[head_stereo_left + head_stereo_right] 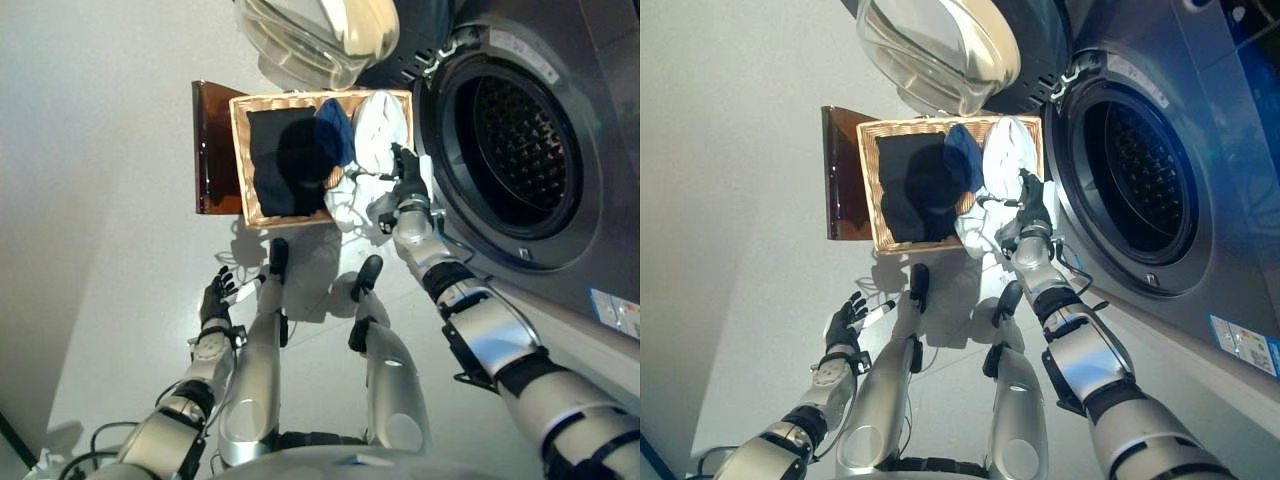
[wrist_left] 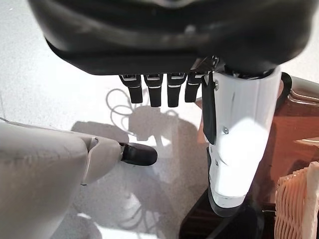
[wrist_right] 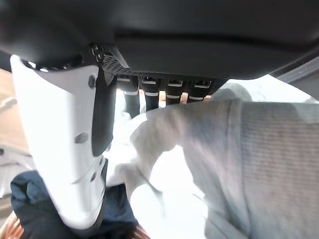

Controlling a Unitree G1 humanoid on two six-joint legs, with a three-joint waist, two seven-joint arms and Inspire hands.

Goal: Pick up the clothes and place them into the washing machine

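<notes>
Right then, the white garment (image 1: 378,130) lay at the washing-machine end of the wicker basket (image 1: 240,150), part of it spilling over the basket's near rim toward the floor. The right hand (image 1: 406,180) was down on that white cloth; in the right wrist view its fingers (image 3: 149,97) ran into a raised fold of the pale fabric (image 3: 209,144) with the white-covered thumb (image 3: 65,139) alongside, but whether they had actually closed on the cloth could not be told. Beside the white piece sat a blue garment (image 1: 335,130), and next to it a large dark garment (image 1: 285,160) filled the rest of the basket. A brown panel (image 1: 205,150) stood against the basket's left end. The washing machine (image 1: 520,150) was just beside the basket, drum showing, its glass door (image 1: 320,35) swung wide. Well away, the left hand (image 1: 216,297) hovered over the floor (image 1: 100,150), fingers spread and relaxed, holding nothing.
</notes>
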